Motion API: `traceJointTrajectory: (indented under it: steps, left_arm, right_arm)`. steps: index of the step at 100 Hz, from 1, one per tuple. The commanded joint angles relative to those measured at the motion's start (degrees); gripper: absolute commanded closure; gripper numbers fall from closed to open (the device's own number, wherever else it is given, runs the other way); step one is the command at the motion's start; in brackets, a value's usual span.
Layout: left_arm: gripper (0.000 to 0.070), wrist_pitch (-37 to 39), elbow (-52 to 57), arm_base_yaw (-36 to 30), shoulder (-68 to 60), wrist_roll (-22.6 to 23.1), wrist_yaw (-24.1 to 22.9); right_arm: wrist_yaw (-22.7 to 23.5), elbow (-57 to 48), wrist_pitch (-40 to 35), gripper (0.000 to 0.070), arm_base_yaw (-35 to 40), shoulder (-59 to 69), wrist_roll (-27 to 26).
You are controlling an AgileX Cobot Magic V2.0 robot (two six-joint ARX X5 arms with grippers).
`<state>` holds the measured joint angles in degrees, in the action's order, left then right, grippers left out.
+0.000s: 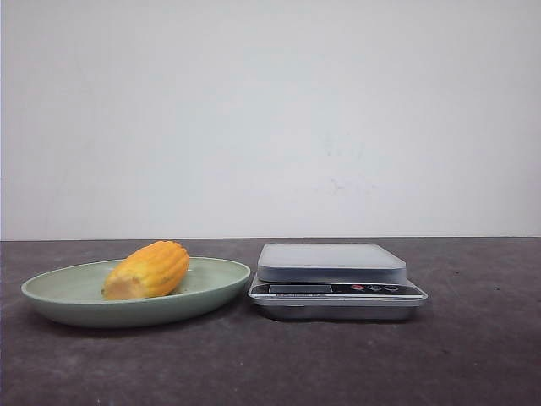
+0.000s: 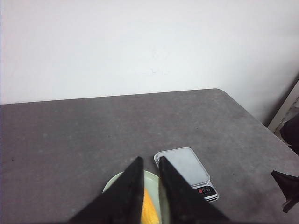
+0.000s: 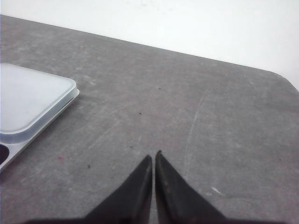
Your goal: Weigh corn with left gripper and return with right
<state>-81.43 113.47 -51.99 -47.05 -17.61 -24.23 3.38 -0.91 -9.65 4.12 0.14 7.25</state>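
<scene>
The corn (image 1: pixel 148 271) is a stubby yellow-orange cob lying in a pale green plate (image 1: pixel 51 292) at the table's left, its paler cut end toward the front. In the left wrist view my left gripper (image 2: pixel 150 159) hangs well above the plate (image 2: pixel 112 183), its jaws a narrow gap apart and empty. The corn (image 2: pixel 148 207) shows through that gap. My right gripper (image 3: pixel 153 156) is shut and empty, low over bare table to the right of the scale (image 3: pixel 28 100). Neither gripper shows in the front view.
A silver kitchen scale (image 1: pixel 334 262) with a flat grey platform stands just right of the plate, also in the left wrist view (image 2: pixel 184 167). The dark grey table (image 1: pixel 473 355) ends at a white wall. A black pointed part (image 2: pixel 287 184) pokes in at the table's right.
</scene>
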Motion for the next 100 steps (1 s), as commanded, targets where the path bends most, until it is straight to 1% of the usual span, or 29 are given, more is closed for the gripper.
traceJointTrajectory:
  steps: [1, 72, 79, 86, 92, 96, 100]
  left_arm:
    - [0.0684, -2.4, 1.4, -0.5, -0.4, -0.2, -0.2]
    - [0.0684, -2.3, 1.4, -0.5, -0.6, 0.0, -0.2]
    - [0.0684, -2.0, 1.0, 0.4, -1.2, -0.1, -0.2]
    - [0.0684, 0.7, -1.0, 3.1, -1.4, 2.7, -0.2]
    - [0.0684, 6.3, -5.5, 6.4, -1.0, 7.3, 0.2]
    - [0.0684, 10.7, -9.4, 9.0, -0.2, 10.6, 1.3]
    - [0.0684, 15.4, -14.0, 11.5, 0.7, 13.7, 3.7]
  right_arm:
    - [0.0, 0.1, 0.7, 0.0697, 0.2, 0.1, 0.3]
    - [0.0, 0.1, 0.7, 0.0697, 0.2, 0.1, 0.3]
    - [0.0, 0.1, 0.7, 0.0697, 0.2, 0.1, 0.3]
    - [0.0, 0.1, 0.7, 0.0697, 0.2, 0.1, 0.3]
    - [0.0, 0.1, 0.7, 0.0697, 0.2, 0.1, 0.3]
    - [0.0, 0.1, 0.7, 0.0697, 0.2, 0.1, 0.3]
    - [0.0, 0.1, 0.7, 0.0697, 0.2, 0.1, 0.3]
